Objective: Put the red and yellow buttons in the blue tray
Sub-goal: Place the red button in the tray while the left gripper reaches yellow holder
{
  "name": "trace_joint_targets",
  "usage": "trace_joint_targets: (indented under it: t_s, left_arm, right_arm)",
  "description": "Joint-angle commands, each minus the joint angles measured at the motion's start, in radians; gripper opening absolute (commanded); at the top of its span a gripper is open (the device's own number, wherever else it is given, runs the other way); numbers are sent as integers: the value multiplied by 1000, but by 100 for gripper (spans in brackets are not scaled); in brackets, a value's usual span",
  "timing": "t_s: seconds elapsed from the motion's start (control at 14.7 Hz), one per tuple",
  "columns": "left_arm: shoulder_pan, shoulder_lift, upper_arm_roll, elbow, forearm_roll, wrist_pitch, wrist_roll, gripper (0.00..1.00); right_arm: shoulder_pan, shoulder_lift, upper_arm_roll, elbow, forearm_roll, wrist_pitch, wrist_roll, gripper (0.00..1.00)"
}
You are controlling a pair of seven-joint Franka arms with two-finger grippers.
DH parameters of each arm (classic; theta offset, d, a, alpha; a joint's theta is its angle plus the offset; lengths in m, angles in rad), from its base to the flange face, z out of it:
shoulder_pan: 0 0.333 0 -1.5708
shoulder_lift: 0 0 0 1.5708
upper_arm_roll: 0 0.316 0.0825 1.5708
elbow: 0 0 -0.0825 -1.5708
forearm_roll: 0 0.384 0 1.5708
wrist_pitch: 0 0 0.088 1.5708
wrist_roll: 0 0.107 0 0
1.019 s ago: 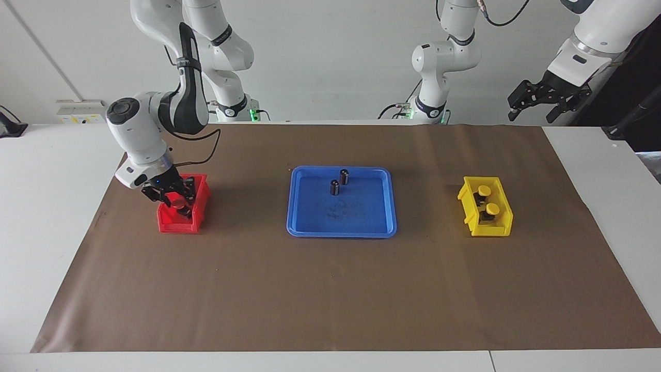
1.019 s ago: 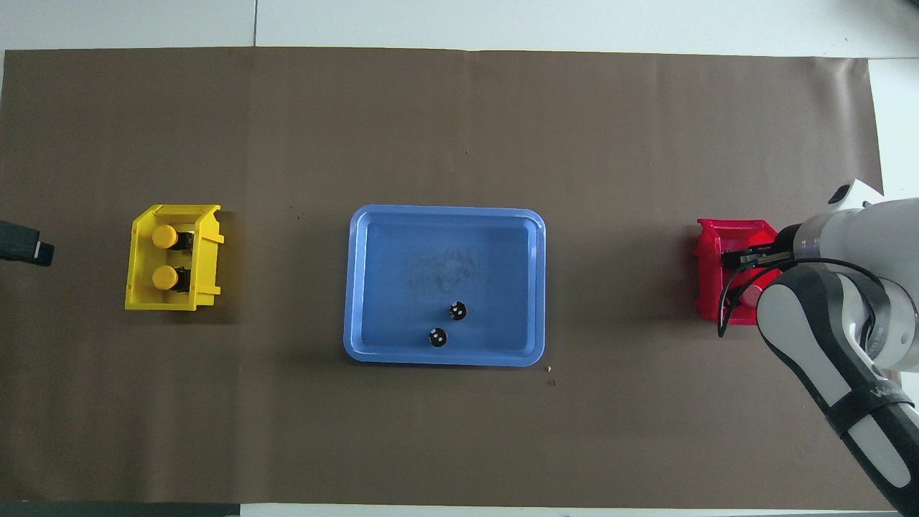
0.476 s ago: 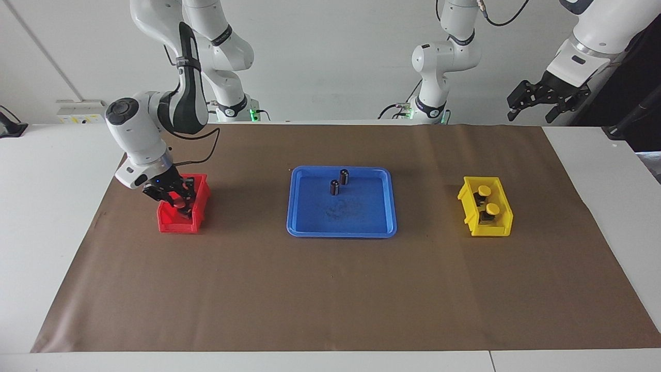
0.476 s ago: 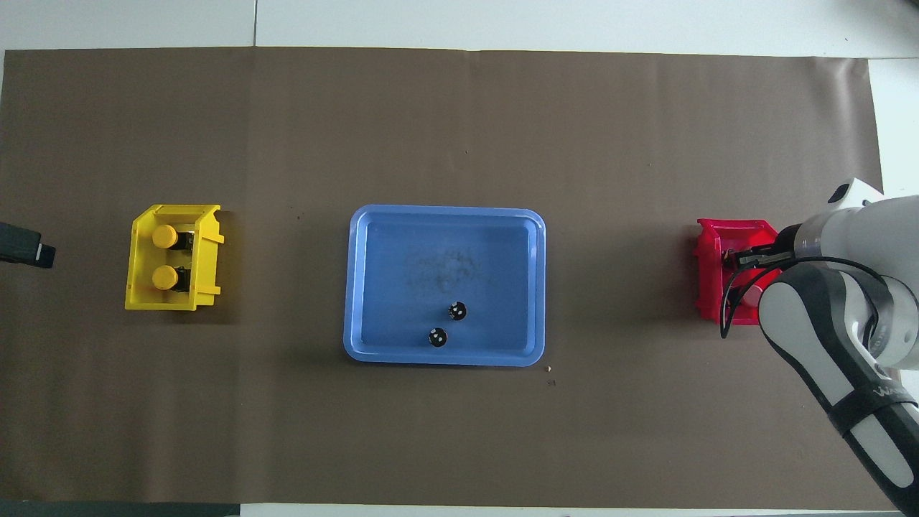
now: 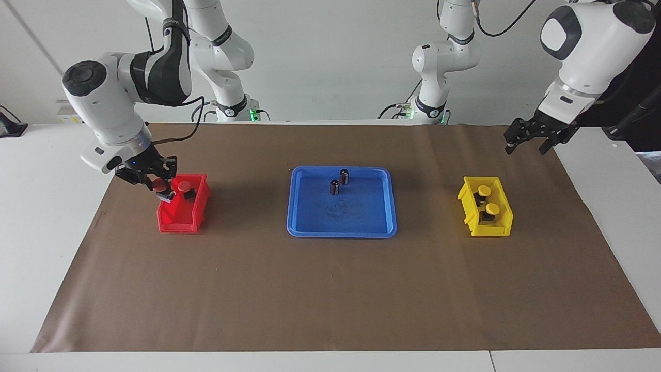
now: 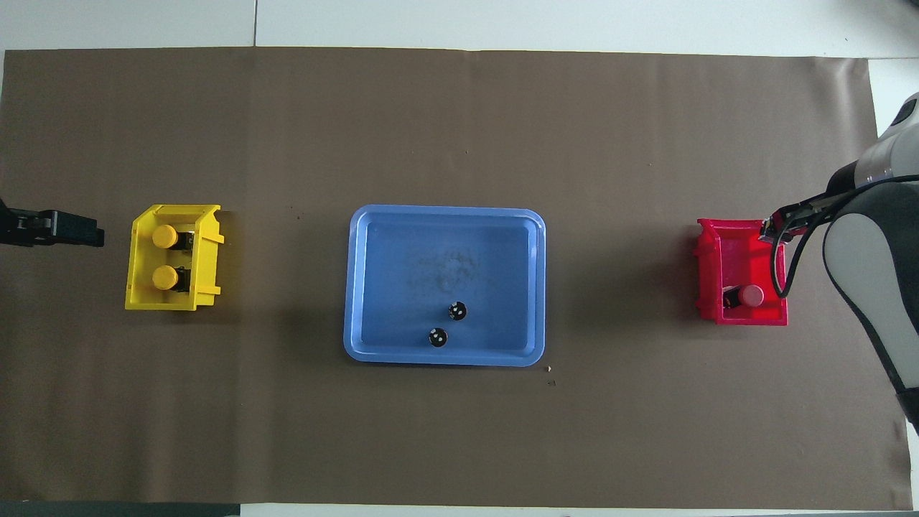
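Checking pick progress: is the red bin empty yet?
Not empty. One red button sits in the red bin; the right pincer, over the bin, is shut on another red button.

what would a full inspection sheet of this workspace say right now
surface: brown paper mat, flat
job's things: wide shallow blue plastic tray, no buttons in it; one red-capped push-button held by right gripper, another in deep red plastic bin; two yellow-capped push-buttons in deep yellow plastic bin
clutter: two dark upright cylinders in the tray
grippers: right gripper shut, raised over red bin's edge; left gripper open, over the mat by yellow bin
cables: black cable looping off right arm
surroundings: white wall
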Motion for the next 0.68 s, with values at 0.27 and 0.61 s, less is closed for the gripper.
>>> trace_joint_targets:
  t_s: [0.27,0.61]
  left_arm:
    - [0,95,-7,-174,12,284,-31,68]
    - [-9,169,-7,-175,12,374,-62,68]
  right_arm:
    - [378,179,13,169,46,98,679,20]
    - [569,360,13,231,34,230,965,20]
